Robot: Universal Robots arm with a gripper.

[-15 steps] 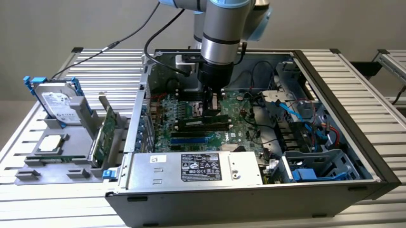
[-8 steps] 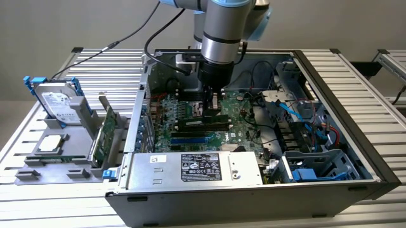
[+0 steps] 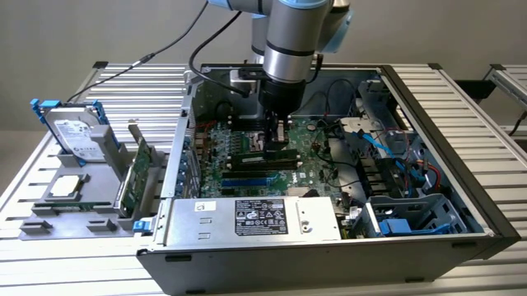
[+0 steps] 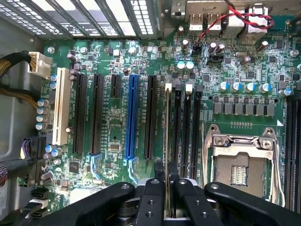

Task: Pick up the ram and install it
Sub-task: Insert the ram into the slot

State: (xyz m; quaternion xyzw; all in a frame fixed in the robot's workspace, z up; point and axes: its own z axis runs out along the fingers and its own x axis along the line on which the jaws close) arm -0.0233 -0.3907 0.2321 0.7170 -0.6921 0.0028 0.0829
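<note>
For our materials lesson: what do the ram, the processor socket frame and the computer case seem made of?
The ram: thin edge-on board, probably fibreglass laminate. Processor socket frame: bright, reflective, likely bare steel. Computer case: flat dark-grey panels with folded edges, probably painted sheet metal.

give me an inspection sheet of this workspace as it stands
surface: slatted aluminium table carrying an open pc case
job's things: ram held edge-on over the motherboard, in line with the memory slots; cannot tell if seated
clutter: hard drive and expansion card on a grey holder, exterior view's left
grippers: gripper shut on the ram
cables: blue cables in the case; black cable by the arm
surroundings: second table, exterior view's right
</note>
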